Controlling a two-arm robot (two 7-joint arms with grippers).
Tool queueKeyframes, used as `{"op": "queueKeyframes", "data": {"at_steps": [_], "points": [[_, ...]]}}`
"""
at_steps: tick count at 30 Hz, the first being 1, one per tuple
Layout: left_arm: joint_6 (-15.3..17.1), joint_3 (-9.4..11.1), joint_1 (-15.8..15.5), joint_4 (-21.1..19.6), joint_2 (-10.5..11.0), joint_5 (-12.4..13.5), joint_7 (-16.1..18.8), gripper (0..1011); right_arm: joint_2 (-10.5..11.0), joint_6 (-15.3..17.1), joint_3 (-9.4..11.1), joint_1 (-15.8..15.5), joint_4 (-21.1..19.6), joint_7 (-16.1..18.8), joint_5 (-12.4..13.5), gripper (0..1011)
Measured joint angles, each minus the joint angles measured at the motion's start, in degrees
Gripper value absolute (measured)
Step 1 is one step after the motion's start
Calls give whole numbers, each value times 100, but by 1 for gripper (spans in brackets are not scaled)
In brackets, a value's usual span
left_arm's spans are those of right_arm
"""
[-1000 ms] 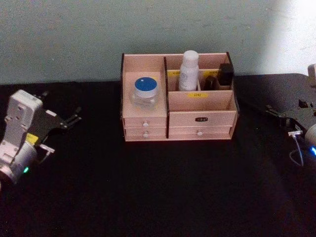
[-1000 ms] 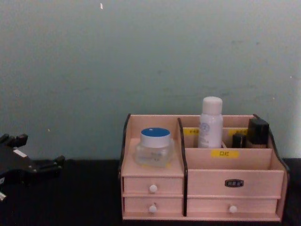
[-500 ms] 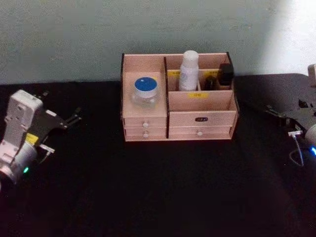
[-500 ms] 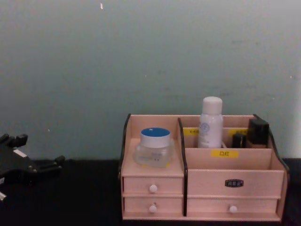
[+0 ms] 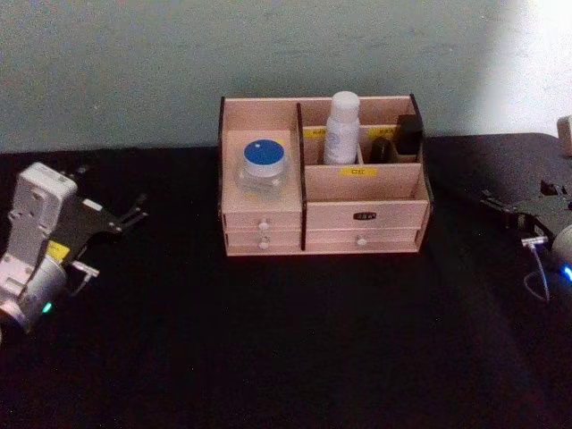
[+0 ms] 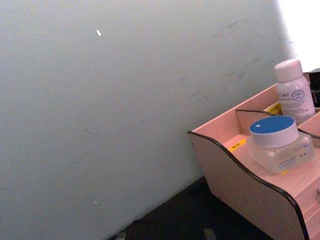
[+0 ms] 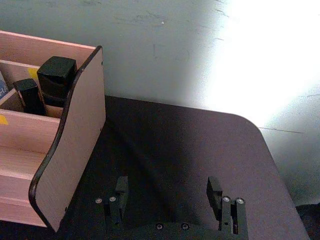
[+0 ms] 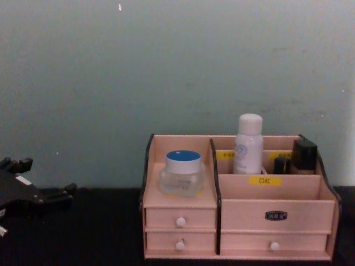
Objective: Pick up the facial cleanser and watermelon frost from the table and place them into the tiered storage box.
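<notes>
Two grippers hover above the black table (image 5: 286, 357), jaws apart: left gripper (image 5: 121, 222), right gripper (image 7: 167, 192). Between them stands the tiered storage box (image 5: 357, 183), pinkish wood, holding a blue-lidded jar (image 5: 263, 166) and white bottle (image 5: 340, 128).

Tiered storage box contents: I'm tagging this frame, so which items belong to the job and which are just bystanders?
Job:
tiered storage box
white bottle, rear compartment
blue-lidded jar, left shelf

Bystanders:
two small dark containers, rear right compartment
</notes>
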Motion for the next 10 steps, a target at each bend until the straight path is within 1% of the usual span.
{"op": "queueKeyframes", "data": {"at_steps": [10], "points": [[0,0,0,0,0,0,0,1001,0,0,0,0,0,0,0,1000]]}}
